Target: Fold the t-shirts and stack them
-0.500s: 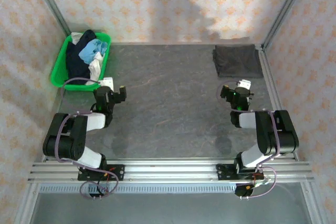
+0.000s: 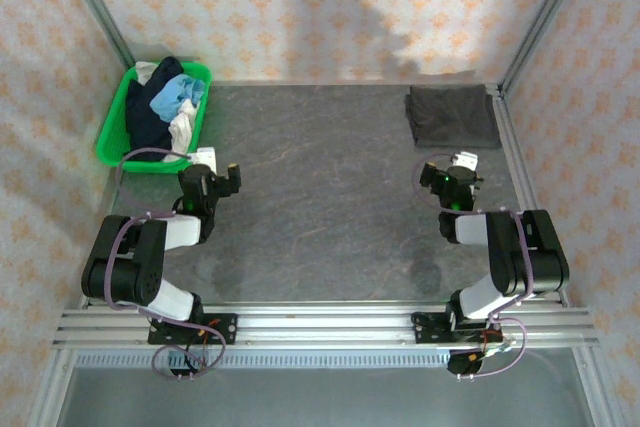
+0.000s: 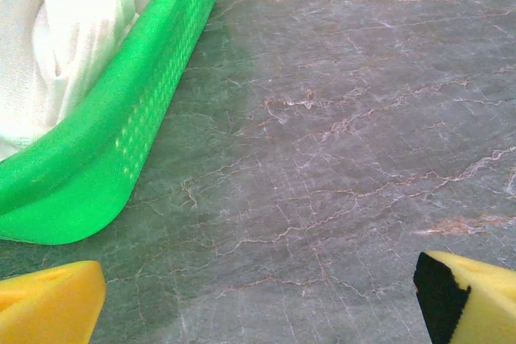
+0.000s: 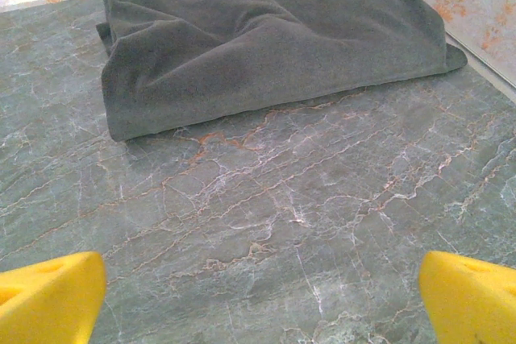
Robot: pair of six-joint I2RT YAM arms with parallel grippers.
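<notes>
A folded dark grey t-shirt lies at the table's far right corner, also close ahead in the right wrist view. Loose t-shirts sit heaped in the green basket at far left: a light blue one, a navy one and a white one. My left gripper hovers low over the table just near of the basket, open, its yellow fingertips wide apart over bare table. My right gripper stands open short of the grey shirt, yellow pads apart with nothing between.
The grey marbled table lies bare between the two arms. Metal frame posts and patterned walls close in the back and sides. The basket's rounded corner sits close to my left fingers.
</notes>
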